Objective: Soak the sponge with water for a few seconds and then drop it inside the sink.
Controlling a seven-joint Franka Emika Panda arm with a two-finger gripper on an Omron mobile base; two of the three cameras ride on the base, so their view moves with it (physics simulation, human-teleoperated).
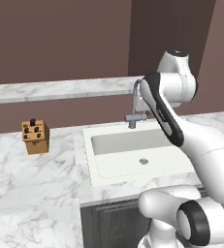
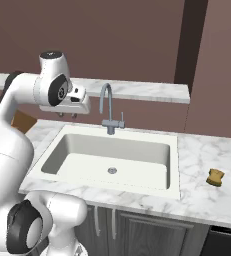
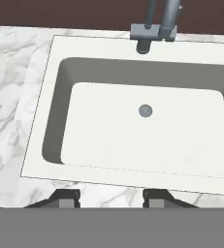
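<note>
- Counter: white marble with grey veins, wraps the sink on all sides; a raised marble ledge runs along the dark brown back wall.
- Sink: big white rectangular basin, rounded corners, wide flat rim, smooth greyish inner walls; small round grey drain in the floor. Basin has nothing in it, looks dry.
- Arm: white glossy shells, dark joints; in the left base view it covers the sink's right side.
- Tap: grey metal gooseneck with side lever, at the back rim's middle; hand view cuts off its top.
- Gripper: hangs above the sink's front edge, left of its middle, well clear of the counter. Two dark tips set apart with a clear gap in the hand view, nothing between them, touching nothing.
- Knife block: brown wood, dark handles on top, left of the sink; arm half hides it in the right base view.
- Sponge: small lump on the counter right of the sink, well apart from the gripper; looks yellow-brown here, colour hard to make out.
</note>
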